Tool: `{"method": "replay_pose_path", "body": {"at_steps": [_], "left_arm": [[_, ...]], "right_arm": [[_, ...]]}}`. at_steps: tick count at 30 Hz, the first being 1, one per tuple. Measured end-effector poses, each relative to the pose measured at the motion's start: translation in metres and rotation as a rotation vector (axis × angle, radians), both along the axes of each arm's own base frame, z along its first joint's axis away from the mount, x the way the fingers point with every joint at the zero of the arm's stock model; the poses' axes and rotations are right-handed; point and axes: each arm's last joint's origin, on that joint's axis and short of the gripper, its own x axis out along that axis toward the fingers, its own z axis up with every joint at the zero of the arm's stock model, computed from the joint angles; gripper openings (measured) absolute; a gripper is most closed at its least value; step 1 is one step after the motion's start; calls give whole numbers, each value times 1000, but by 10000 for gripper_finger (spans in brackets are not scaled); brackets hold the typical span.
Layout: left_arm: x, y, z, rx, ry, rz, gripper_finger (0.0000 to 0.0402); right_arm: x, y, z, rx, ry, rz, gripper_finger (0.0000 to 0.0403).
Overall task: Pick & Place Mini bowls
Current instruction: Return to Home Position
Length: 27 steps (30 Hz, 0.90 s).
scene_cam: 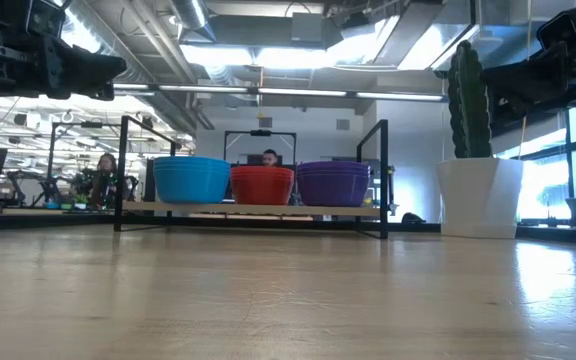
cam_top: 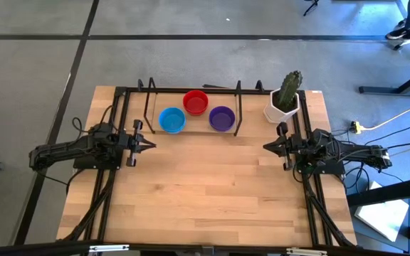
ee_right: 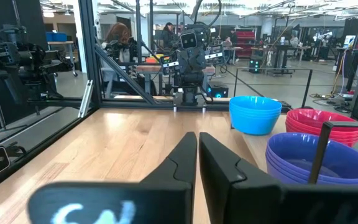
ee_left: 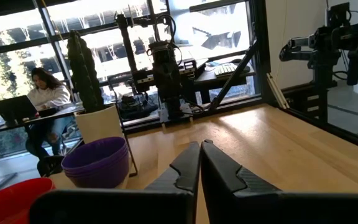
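Note:
The mini bowls sit in three stacks near the table's far edge: blue (cam_top: 171, 119), red (cam_top: 196, 102) and purple (cam_top: 221, 118), each resting on its base. In the low view they show as blue (scene_cam: 191, 179), red (scene_cam: 262, 185) and purple (scene_cam: 333, 183). My left gripper (cam_top: 152, 144) hovers at the table's left side, shut, pointing right, a little nearer than the blue stack. My right gripper (cam_top: 265, 147) hovers at the right side, shut, pointing left. In the wrist views the left gripper (ee_left: 201, 146) and the right gripper (ee_right: 197, 137) hold nothing.
A white pot with a cactus (cam_top: 285, 99) stands at the far right corner. A black metal frame (cam_top: 148, 107) surrounds the bowl stacks on three sides. Bare wooden table (cam_top: 205, 192) stretches between the arms and toward the near edge. People sit in the room beyond.

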Motion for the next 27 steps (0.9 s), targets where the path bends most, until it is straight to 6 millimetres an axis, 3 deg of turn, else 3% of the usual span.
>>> {"method": "replay_pose_path", "body": {"at_steps": [27], "left_arm": [[0,0,0,0,0,0,8]], "right_arm": [[0,0,0,0,0,0,21]]}}
